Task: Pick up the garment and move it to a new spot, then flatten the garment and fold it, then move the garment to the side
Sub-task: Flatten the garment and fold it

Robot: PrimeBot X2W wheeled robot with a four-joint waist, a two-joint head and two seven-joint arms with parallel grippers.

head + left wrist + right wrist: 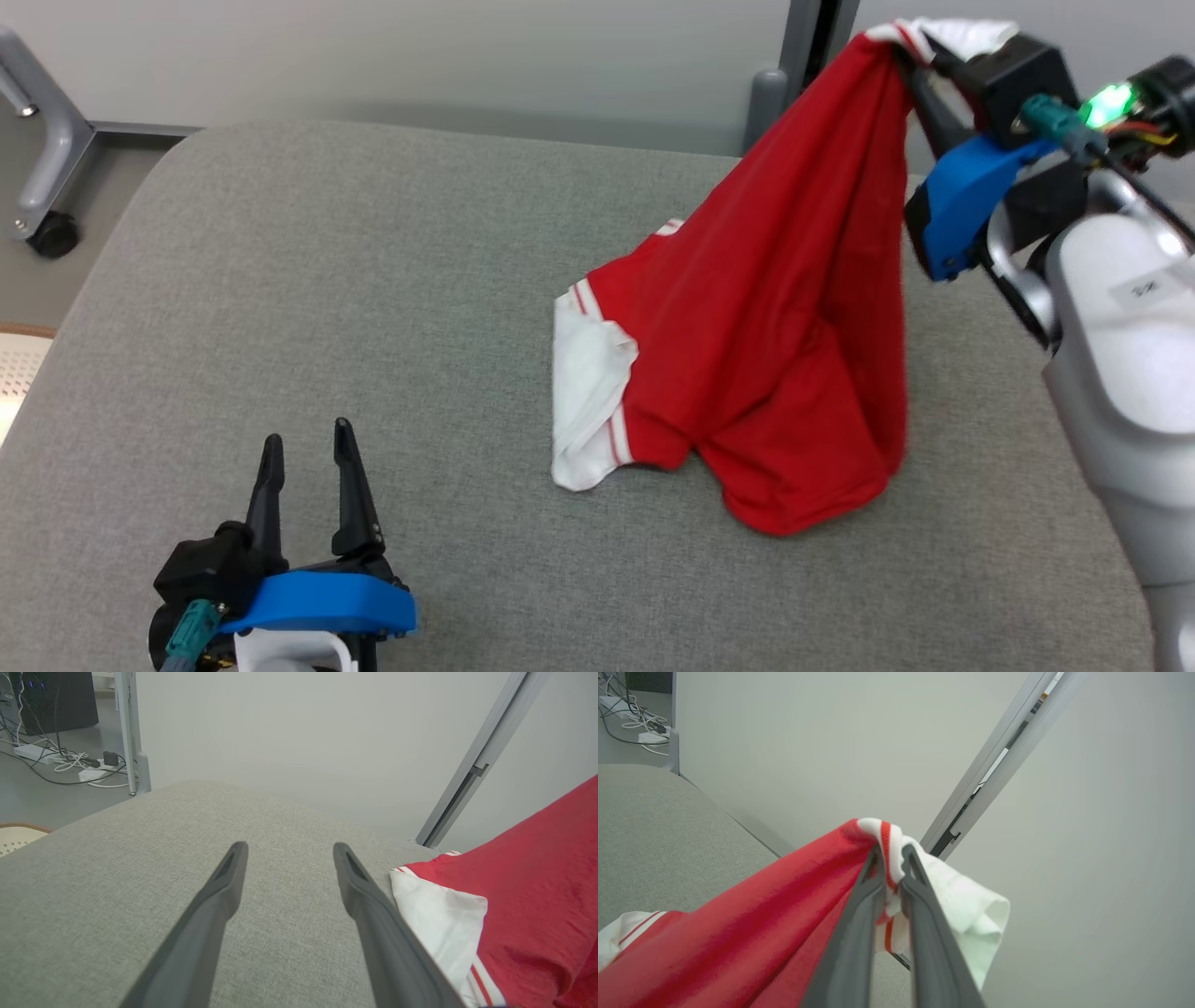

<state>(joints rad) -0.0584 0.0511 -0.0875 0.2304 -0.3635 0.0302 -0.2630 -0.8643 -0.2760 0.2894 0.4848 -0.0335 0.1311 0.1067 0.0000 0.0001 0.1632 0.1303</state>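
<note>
PICKING UP: The robot's right gripper (893,858), its two dark fingers pressed together on a white, red-striped cuff (885,835), holds one corner of a red garment (775,308) aloft at the two o'clock corner of the head view. From that pinch the cloth falls in a tent toward seven o'clock. Its lower folds and the other white sleeve (583,392) rest on the grey cushion (373,280), a little right of the middle.

At seven o'clock the left gripper (308,434) sits low over bare cushion, fingers spread with nothing between them. The sleeve lies toward its two o'clock, near but apart.

The garment looks light and limp. It drapes, creases and bunches under its own weight, so it will likely trail and fold over itself when carried rather than keep a shape. The knit seems grippy enough for a fingertip pinch, though a hold on the cuff alone may stretch or slip. A second hold by the free gripper, at the grounded sleeve or the hem, would probably let the garment be spread flat.
</note>
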